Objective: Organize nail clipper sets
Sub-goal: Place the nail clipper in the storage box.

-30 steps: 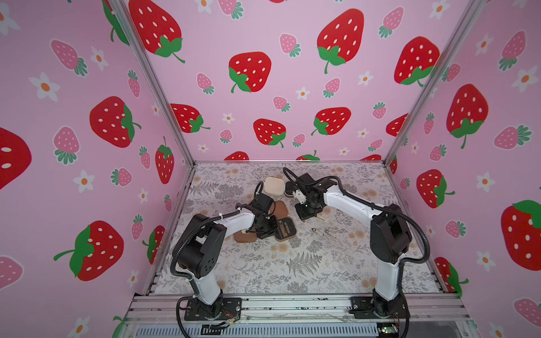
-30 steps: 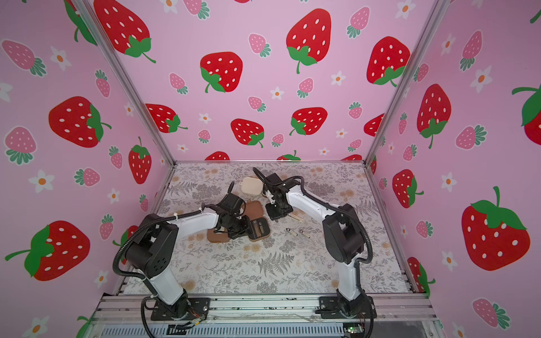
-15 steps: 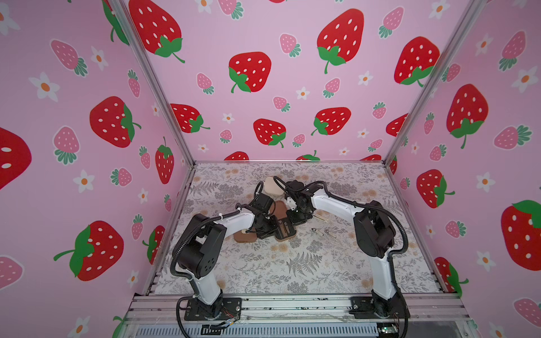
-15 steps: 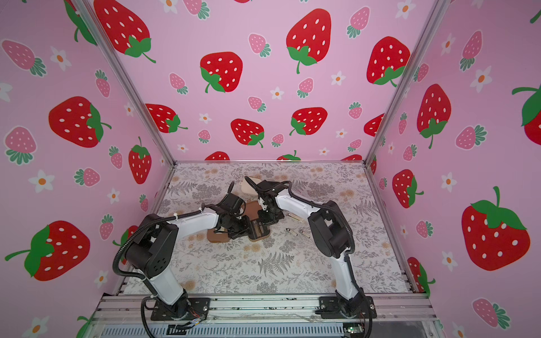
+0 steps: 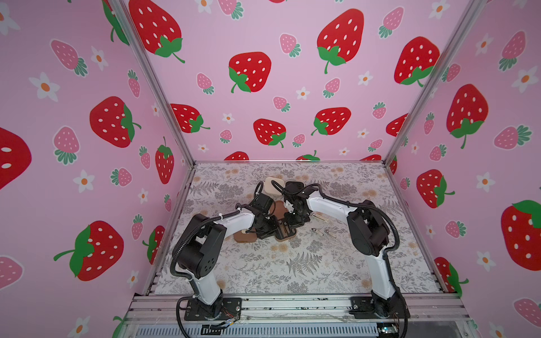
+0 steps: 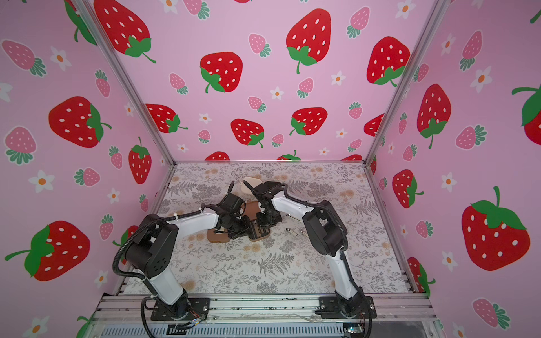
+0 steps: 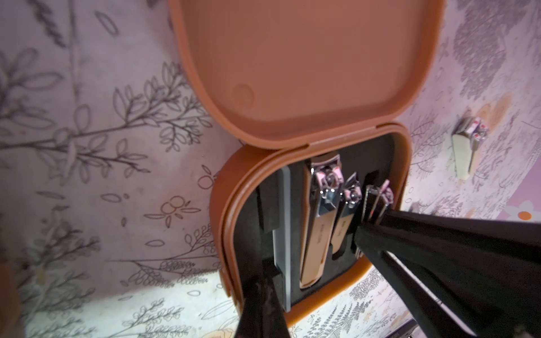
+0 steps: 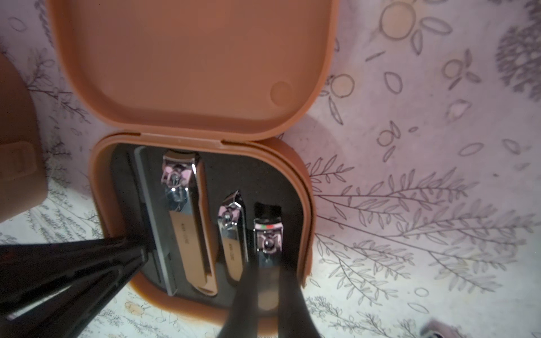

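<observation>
At mid-surface the open brown case lies with its lid folded back away from the arm bases and both grippers at its base. Left gripper has its jaws fully closed with nothing between them; in the right wrist view its tip sits down at the edge of the black insert, just beside the nail file. Whether it presses the insert or hovers just over it cannot be told. Right gripper has its jaws nearly closed, clamped on the small clipper, fingers on its two long sides. That clipper is at the case's outermost slot on the right arm's side, tilted rather than flat, with bare black slot showing past its head. The large clipper and mid clipper lie flat in their slots between the file and the held one. A closed brown case lies just beside the open case on the left arm's side, partly under the left arm. The cream case is farther back, partly hidden by the right arm. Three loose tools lie on the surface near the open case on the right arm's side; the left wrist view shows one loose clipper there, apart from the case.
</observation>
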